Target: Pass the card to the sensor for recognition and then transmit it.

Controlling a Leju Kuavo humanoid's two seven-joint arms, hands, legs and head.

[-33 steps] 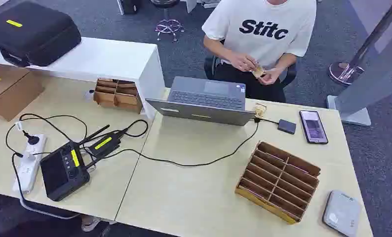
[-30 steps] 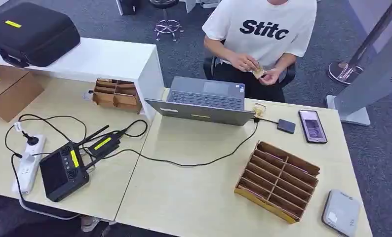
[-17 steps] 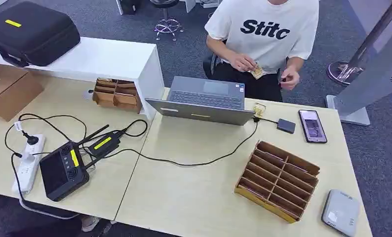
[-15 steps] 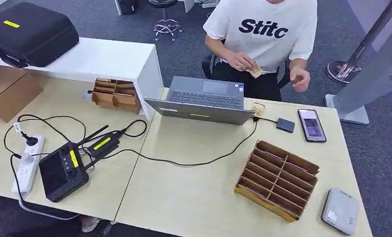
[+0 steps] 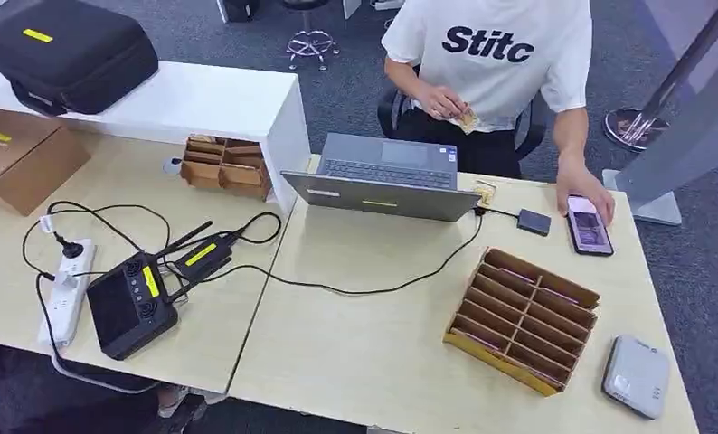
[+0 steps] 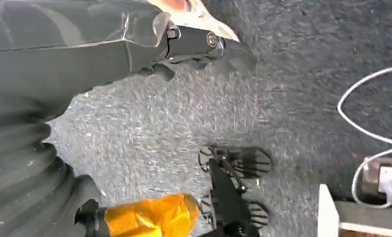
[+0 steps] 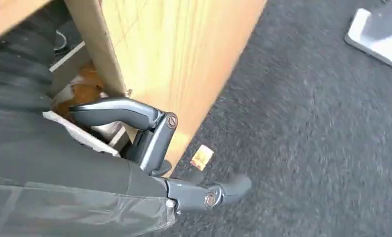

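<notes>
Right hand (image 7: 149,143) hangs empty, fingers apart, beside the table edge (image 7: 184,59). Left hand (image 6: 184,44) hangs empty too. Cards (image 5: 467,118) sit in the person's hand (image 5: 441,101), far across the table, nearer the right arm.

My left hand (image 6: 135,44) hangs low, fingers apart, empty; my right hand (image 7: 149,148) hangs too, fingers spread, holding nothing.

The person's white T-shirt (image 5: 500,54) carries black lettering that reads "Stitc", with the word running on into a fold at the side. The yellow stickers on the black case (image 5: 66,50), the cardboard box (image 5: 21,158) and the controller (image 5: 131,303) are too small to read.
</notes>
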